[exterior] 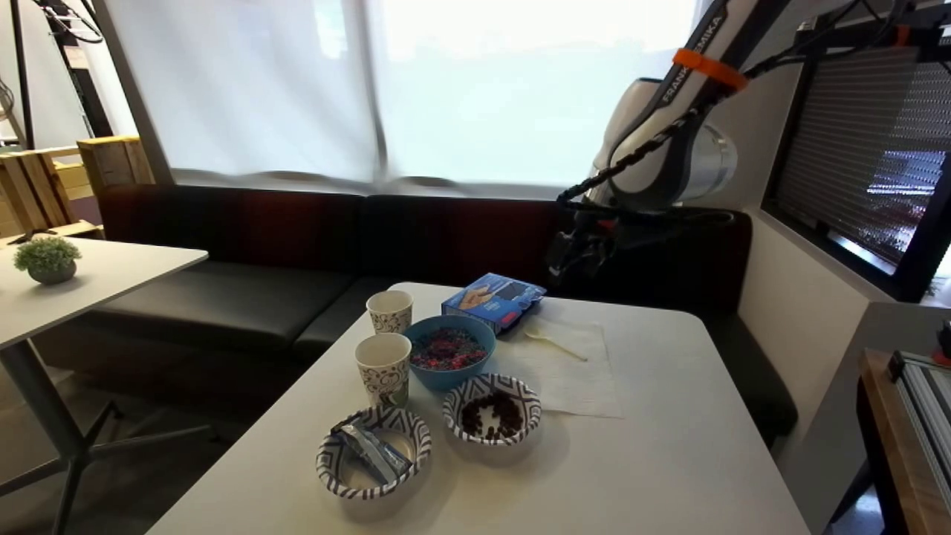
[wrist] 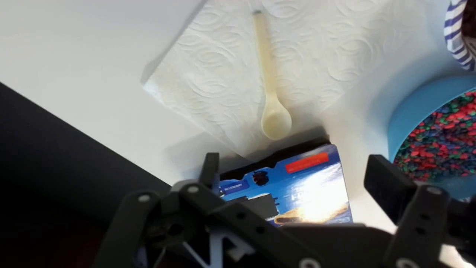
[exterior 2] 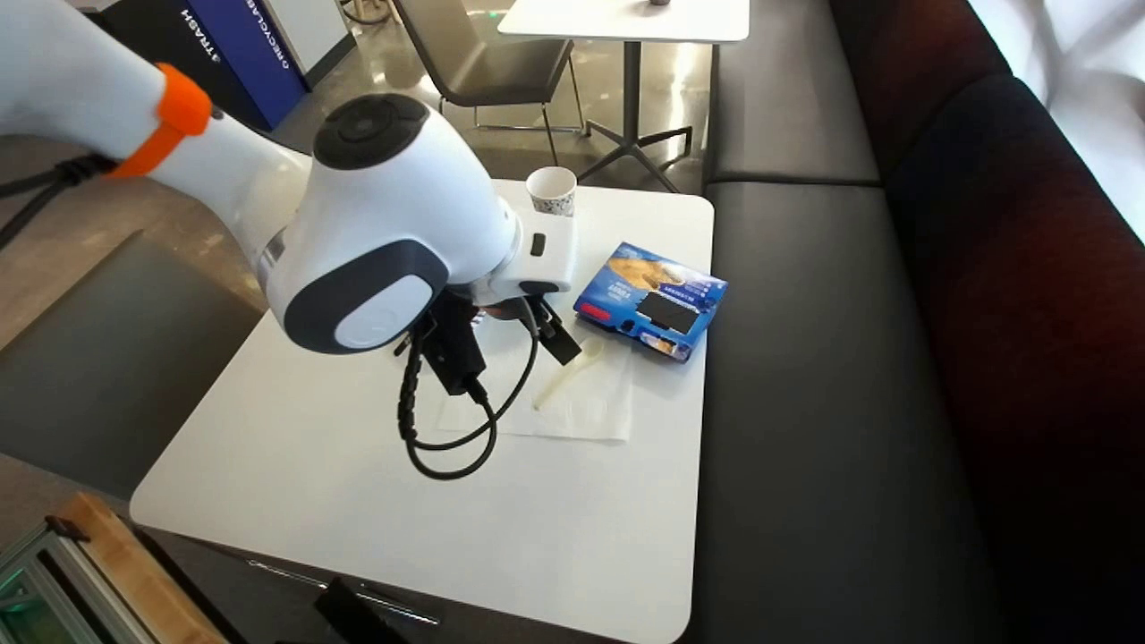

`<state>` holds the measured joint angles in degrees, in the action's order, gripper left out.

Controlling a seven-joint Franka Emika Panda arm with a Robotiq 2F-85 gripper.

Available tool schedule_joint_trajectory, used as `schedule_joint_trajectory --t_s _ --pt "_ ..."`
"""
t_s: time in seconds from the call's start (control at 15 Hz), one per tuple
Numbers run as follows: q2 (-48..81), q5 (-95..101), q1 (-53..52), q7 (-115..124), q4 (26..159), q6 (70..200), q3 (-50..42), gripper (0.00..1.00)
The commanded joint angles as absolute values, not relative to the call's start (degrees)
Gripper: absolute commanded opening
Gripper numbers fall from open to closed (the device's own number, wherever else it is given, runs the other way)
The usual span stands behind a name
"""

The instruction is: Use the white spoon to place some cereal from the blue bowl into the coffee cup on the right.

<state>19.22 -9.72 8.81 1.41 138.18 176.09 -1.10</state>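
The white spoon (exterior: 556,346) lies on a paper towel on the table; it also shows in an exterior view (exterior 2: 570,374) and in the wrist view (wrist: 268,80). The blue bowl (exterior: 444,379) holds red, green and dark bits; its edge shows at the right of the wrist view (wrist: 407,115). Two patterned paper cups, a nearer cup (exterior: 384,368) and a farther cup (exterior: 390,312), stand beside the bowl. Only one cup (exterior 2: 552,190) shows in an exterior view; the arm hides the rest. My gripper (wrist: 299,173) is open and empty, above the blue box, with the spoon ahead.
The blue box (exterior: 494,299) lies at the towel's edge, close to the spoon's bowl end. The paper towel (exterior: 587,386) lies flat. A patterned bowl (exterior: 529,397) holds brown pieces; another patterned bowl (exterior: 416,431) holds silvery packets. A dark bench (exterior 2: 823,402) runs along the table.
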Motion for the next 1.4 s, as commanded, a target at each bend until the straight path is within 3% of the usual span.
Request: schedule_joint_trajectory --t_s 0.0,0.53,1.0,1.33 --pt "27.0 -12.9 13.1 0.3 136.0 184.7 5.9 1.0" --pt "37.4 -8.3 8.6 2.1 130.9 188.7 -1.8 1.0" --pt "35.2 -8.1 10.8 2.6 132.4 187.5 0.5 1.0" --pt "40.1 -4.2 10.5 1.0 132.7 198.7 0.6 1.0"
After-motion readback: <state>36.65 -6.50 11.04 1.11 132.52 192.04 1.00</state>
